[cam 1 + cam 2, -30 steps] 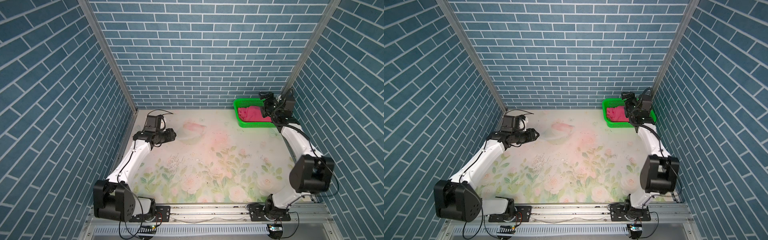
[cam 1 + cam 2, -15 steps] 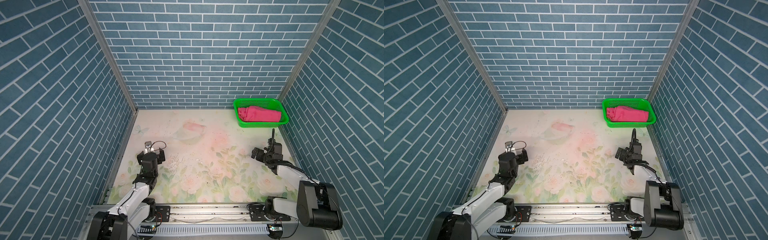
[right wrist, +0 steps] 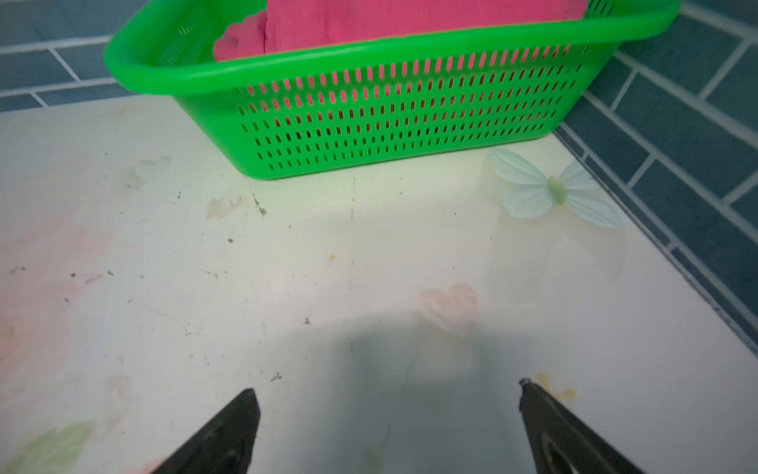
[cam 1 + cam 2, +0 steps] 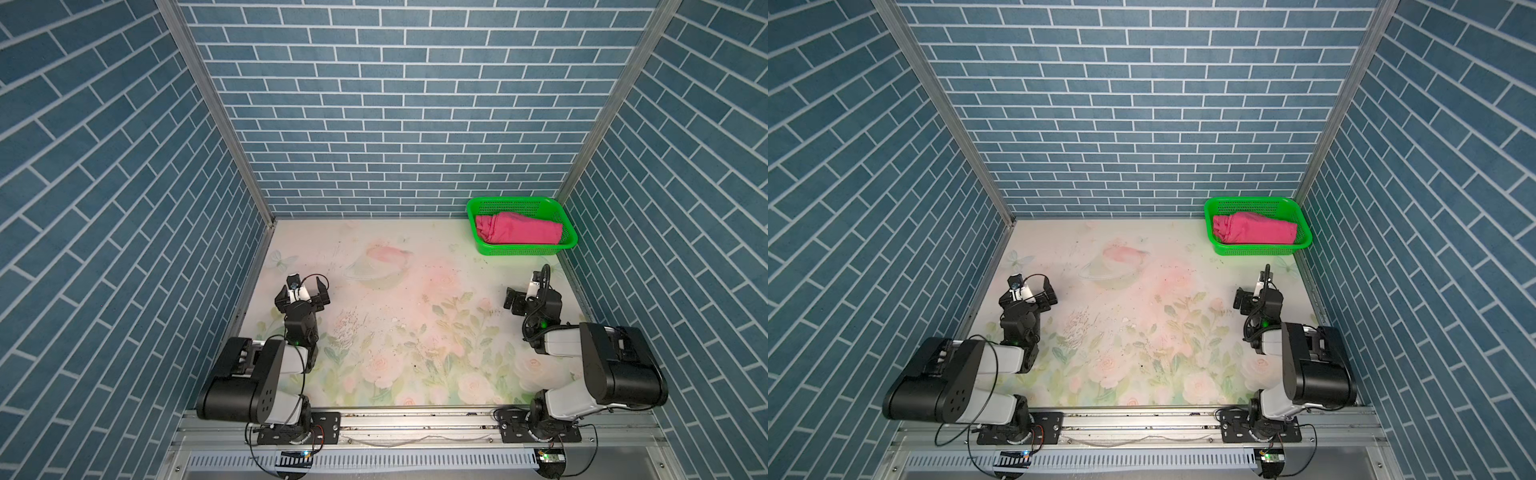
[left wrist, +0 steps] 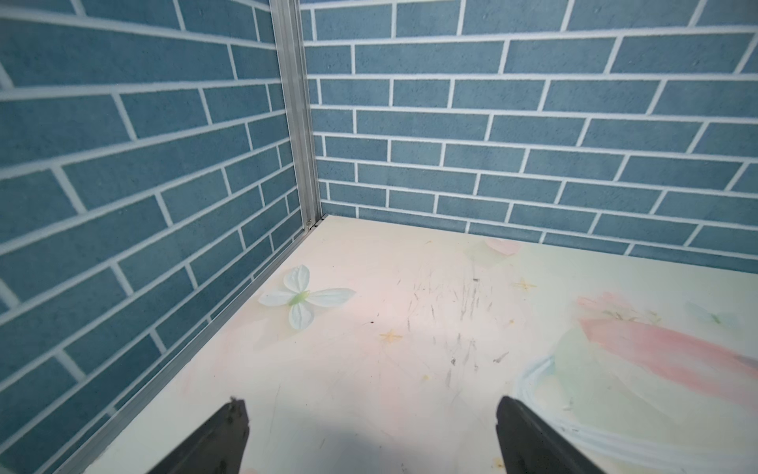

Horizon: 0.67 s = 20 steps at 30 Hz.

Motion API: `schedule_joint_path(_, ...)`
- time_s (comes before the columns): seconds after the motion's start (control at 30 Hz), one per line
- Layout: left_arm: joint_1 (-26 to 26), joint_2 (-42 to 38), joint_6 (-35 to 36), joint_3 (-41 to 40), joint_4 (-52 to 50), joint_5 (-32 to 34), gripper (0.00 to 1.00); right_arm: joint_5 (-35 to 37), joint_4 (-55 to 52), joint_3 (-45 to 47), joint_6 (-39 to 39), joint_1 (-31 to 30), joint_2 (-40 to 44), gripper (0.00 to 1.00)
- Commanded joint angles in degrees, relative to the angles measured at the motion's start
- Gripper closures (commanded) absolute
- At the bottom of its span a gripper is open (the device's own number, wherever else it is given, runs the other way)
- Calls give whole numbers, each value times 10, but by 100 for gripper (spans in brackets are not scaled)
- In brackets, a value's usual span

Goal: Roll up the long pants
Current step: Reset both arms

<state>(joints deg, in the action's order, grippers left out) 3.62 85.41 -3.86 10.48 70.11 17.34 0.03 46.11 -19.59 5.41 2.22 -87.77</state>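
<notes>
One rolled magenta-pink cloth long pants [image 4: 519, 229] is kept in one green plastic basket [image 4: 524, 249] — unseen from left wrist view — left gripper [image 5: 371, 410], right gripper [image 3: 387, 392] are spread wide

Place: I am working in a lab cell.
Walls: brick-print panels [image 4: 395, 104] are boxing me in.
Base: a metal rail [image 4: 415, 428] is carrying me.

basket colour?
Bright green basket with a slotted mesh wall, holding the pink pants; clearest in the right wrist view.

The scuffed floral-print table [image 4: 415, 316] bears a green mesh basket [image 4: 523, 249] — standing in its far right corner.
</notes>
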Motion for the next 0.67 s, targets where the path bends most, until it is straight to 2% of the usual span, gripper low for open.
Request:
schedule_joint_path(0.0,-6,16,18,9,51,-41,0,-13,27,-28,-35,4,2,1)
schedule_joint_path(0.03,-5,10,18,18,22,-51,0,-14,30,-28,-31,3,-1,0)
schedule_joint_path(0.63,-5,13,18,16,32,-50,0,-22,25,-30,-35,4,0,1)
